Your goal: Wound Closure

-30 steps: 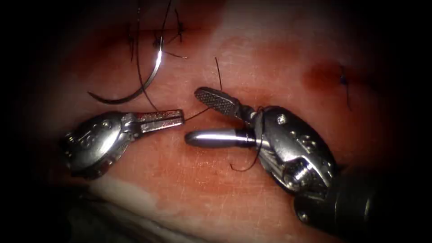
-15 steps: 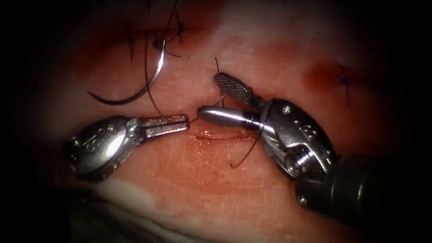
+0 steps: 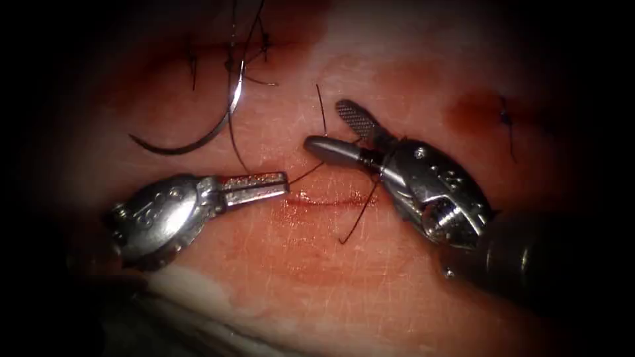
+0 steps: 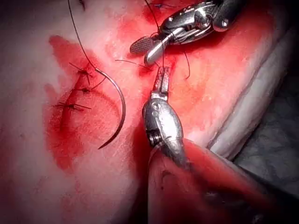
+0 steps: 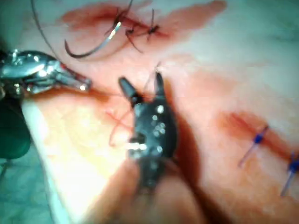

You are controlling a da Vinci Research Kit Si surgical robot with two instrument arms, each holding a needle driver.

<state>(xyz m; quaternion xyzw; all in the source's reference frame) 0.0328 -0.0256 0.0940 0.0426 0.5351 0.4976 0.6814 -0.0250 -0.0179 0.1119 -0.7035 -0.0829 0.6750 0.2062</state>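
Note:
The curved needle (image 3: 198,135) lies free on the tissue (image 3: 317,277), up and left of the short cut (image 3: 324,200), and neither tool holds it. My left tool (image 3: 264,187) is shut on the thread (image 3: 304,174) just left of the cut. Above the cut my right tool (image 3: 325,125) stands open with nothing in its jaws. Thread is looped around it behind the jaws, and a short thread tail (image 3: 321,106) rises beside its tips. The left wrist view shows the needle (image 4: 119,102), the left tool (image 4: 162,77) and the right tool (image 4: 148,49). In the right wrist view, the right tool (image 5: 140,80) is open.
Tied stitches (image 3: 248,56) with cut ends sit behind the needle, and they are in the left wrist view as stitches (image 4: 74,88). A dark stitch (image 3: 506,119) marks the tissue at far right. Red fluid stains the tissue around the cut. Blue stitches (image 5: 257,137) lie beyond.
My right tool has moved up and to the right, its jaws still open, uncovering the cut. My left tool has shifted slightly right, still holding the thread. The needle has not moved.

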